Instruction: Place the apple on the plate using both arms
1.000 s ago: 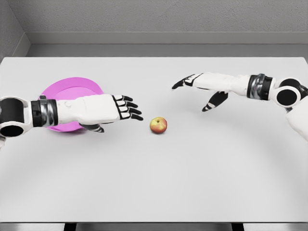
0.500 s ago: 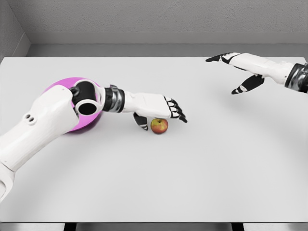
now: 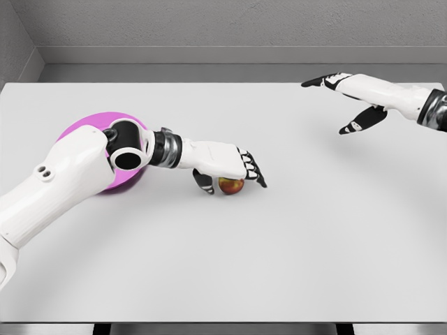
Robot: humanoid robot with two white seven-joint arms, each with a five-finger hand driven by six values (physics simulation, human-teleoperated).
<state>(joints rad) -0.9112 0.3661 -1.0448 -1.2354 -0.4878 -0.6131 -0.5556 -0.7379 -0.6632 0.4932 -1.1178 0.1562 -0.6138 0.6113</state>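
Head view: left hand (image 3: 225, 167) laid palm-down over apple (image 3: 230, 185), thumb tucked beside it, fingers draped past far side; closure not yet firm, so grasp judged in progress. Apple seen resting on surface (image 3: 279, 251), directly beneath palm. Pink plate (image 3: 84, 125) located behind hand, partly hidden by forearm. Right hand (image 3: 342, 94) held well away, fingers spread, nothing gripped, apparently keeping clear.

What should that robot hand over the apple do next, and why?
Probably curl its fingers shut. The left robot hand sits over the apple, thumb beside it, but the apple rests on the table, off the pink plate.
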